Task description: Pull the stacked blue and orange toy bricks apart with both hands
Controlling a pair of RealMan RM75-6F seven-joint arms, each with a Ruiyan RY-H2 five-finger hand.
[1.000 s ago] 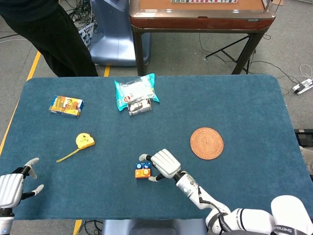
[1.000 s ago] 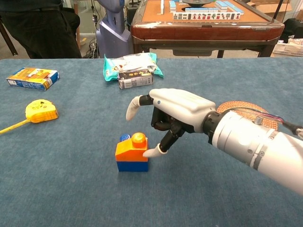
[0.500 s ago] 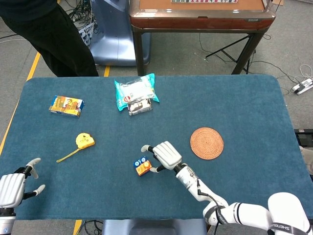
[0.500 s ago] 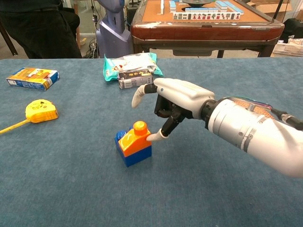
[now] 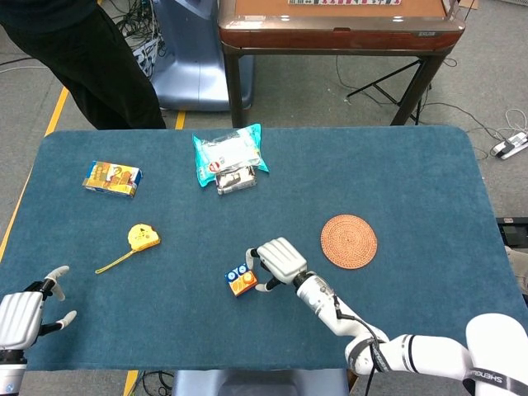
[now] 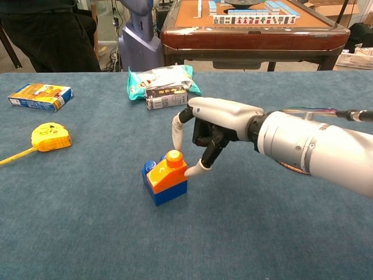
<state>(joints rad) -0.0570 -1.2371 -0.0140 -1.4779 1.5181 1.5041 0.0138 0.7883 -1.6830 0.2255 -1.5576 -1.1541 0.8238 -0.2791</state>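
The stacked bricks stand near the front middle of the blue surface (image 6: 70,233) — an orange brick (image 6: 167,171) pressed onto a blue brick (image 6: 166,191). The right robot hand (image 6: 215,125) is at the stack: its thumb tip touches the orange brick's side and one finger curves down just above its stud, so it is not yet closed on the brick. The left robot hand (image 5: 21,318) sits at the near left edge, fingers apart, holding nothing. No writing is readable on the teal packet (image 6: 160,77), the small box (image 6: 39,96) or the yellow tape measure (image 6: 51,136) — too small.
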